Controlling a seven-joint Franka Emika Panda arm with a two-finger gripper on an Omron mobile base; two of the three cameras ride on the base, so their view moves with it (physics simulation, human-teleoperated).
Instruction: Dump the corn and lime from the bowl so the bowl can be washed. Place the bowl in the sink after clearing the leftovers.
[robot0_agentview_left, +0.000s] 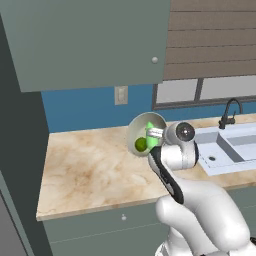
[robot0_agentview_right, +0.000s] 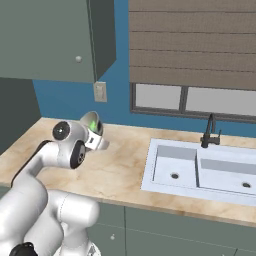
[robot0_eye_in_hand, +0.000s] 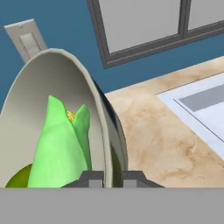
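Left base view: gripper holding the bowl tipped on edge above the counter, near its back edge, well left of the sink. Hand view: fingertips closing narrowly on the bowl's rim, one either side. Corn and lime lying against the bowl's inner wall, lime lowest.

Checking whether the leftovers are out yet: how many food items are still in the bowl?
2. The corn stands against the tilted bowl's inner wall; the lime sits at its lowest edge. Nothing else visible, though corn may hide more.
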